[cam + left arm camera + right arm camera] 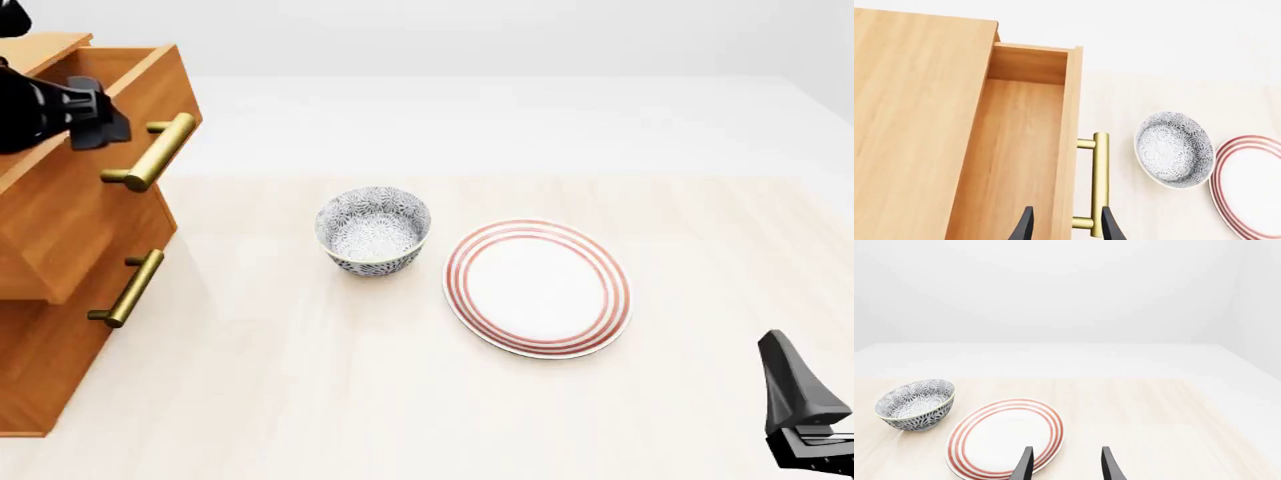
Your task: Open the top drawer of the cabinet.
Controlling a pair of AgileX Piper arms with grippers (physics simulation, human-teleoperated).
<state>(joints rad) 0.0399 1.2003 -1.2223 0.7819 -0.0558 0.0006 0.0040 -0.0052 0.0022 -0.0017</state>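
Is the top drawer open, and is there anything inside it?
Open. The top drawer sticks out past the cabinet, and the part of its wooden inside that shows is bare.

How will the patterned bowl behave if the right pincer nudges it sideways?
The bowl stands upright on a narrow foot, so it probably slides on the smooth table, though a high push could tip it. It looks like glazed ceramic: likely rigid, slippery, chippable against the plate beside it.
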